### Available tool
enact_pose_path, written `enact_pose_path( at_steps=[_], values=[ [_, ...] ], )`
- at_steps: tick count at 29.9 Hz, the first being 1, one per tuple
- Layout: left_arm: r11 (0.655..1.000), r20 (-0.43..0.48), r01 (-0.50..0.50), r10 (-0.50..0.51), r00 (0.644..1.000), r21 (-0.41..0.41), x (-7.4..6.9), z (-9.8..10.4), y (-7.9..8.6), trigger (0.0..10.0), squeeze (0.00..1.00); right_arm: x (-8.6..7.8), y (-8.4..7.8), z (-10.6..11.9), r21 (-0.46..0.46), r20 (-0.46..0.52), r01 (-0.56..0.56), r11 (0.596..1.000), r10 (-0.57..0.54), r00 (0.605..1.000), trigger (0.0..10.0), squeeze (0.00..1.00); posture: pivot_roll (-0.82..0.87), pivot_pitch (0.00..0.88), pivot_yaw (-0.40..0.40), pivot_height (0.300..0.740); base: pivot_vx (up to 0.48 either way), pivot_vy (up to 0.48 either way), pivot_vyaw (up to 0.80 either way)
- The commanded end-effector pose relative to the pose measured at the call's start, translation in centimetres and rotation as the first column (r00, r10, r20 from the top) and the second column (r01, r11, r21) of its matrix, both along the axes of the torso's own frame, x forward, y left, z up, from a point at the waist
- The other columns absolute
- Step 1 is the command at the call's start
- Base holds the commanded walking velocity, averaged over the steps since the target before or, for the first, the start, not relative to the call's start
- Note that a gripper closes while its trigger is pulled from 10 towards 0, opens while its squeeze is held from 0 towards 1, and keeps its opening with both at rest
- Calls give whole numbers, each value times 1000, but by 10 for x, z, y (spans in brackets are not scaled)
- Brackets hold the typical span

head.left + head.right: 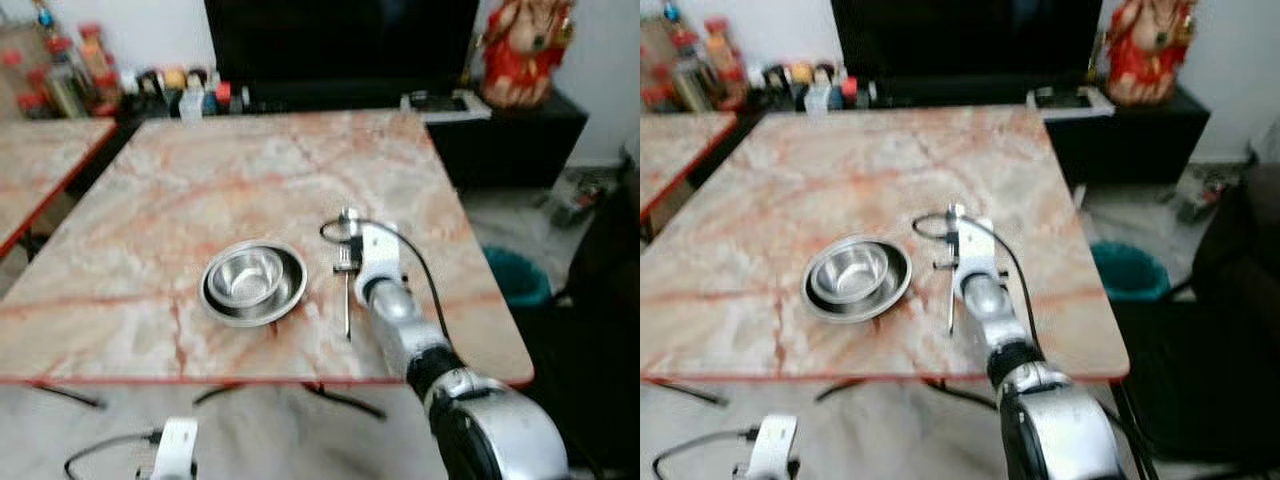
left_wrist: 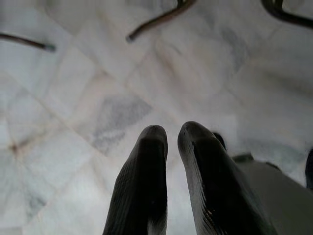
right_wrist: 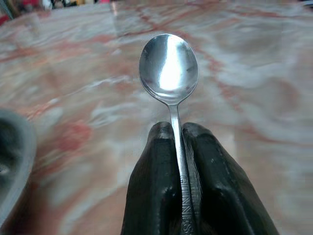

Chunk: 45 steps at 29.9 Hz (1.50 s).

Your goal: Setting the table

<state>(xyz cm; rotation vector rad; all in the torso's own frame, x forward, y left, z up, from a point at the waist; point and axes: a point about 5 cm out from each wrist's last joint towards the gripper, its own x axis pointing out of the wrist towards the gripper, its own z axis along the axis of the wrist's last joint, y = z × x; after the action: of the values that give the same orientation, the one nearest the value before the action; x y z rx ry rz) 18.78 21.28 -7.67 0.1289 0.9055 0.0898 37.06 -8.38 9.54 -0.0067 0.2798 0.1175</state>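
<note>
A steel bowl sits in a steel plate near the front of the marble table. Just right of the plate, a fork lies with its tines pointing away from me. My right gripper is shut on the handle of a steel spoon, held low over the table just beyond the fork; the spoon bowl points toward the far side. My left gripper hangs below the table's front edge over the pale floor, fingers together with nothing between them.
A second marble table stands at the left. Bottles and jars line the back beside a black cabinet bearing a red statue. A teal bin and dark furniture stand right of the table.
</note>
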Motion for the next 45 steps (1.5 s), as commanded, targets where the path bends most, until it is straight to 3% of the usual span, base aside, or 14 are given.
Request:
enact_pose_path(
  at_steps=[1, 11, 18, 30, 40, 45],
  values=[
    [1000, 1, -2, 2, 1000, -13, -1, -1, -2, 10000, 0, 3, -5, 5, 9, 23, 25, 1000, -25, 999, 10000, 0, -13, 0, 36, 740, 255, 0, 0],
    [999, 17, 4, -3, 1000, -47, 2, 0, -5, 10000, 0, 2, -7, 4, 20, 20, 71, 997, -71, 997, 10000, 0, -15, 0, 43, 740, 156, 0, 0],
    [999, 15, 4, -3, 1000, -51, 1, 0, -3, 10000, 0, -6, -10, -13, -12, -62, 143, 990, -144, 988, 10000, 0, -10, 0, 44, 740, 0, 0, 0],
    [999, -8, 11, -11, 1000, -31, -10, -2, 8, 10000, 0, -20, 10, -27, 9, -105, 147, 989, -146, 984, 10000, 0, 12, 0, 71, 740, 0, 0, 0],
    [1000, -6, 21, -21, 1000, -16, -11, -1, 14, 10000, 0, -16, -6, -21, -27, -55, 208, 978, -210, 976, 10000, 0, 13, 0, 80, 740, 0, 0, 0],
    [999, 7, 23, -23, 1000, -22, -6, 0, 10, 10000, 0, -15, -22, -20, -70, -19, 233, 970, -234, 972, 10000, 0, 6, 0, 69, 740, 0, 0, 0]
  ],
)
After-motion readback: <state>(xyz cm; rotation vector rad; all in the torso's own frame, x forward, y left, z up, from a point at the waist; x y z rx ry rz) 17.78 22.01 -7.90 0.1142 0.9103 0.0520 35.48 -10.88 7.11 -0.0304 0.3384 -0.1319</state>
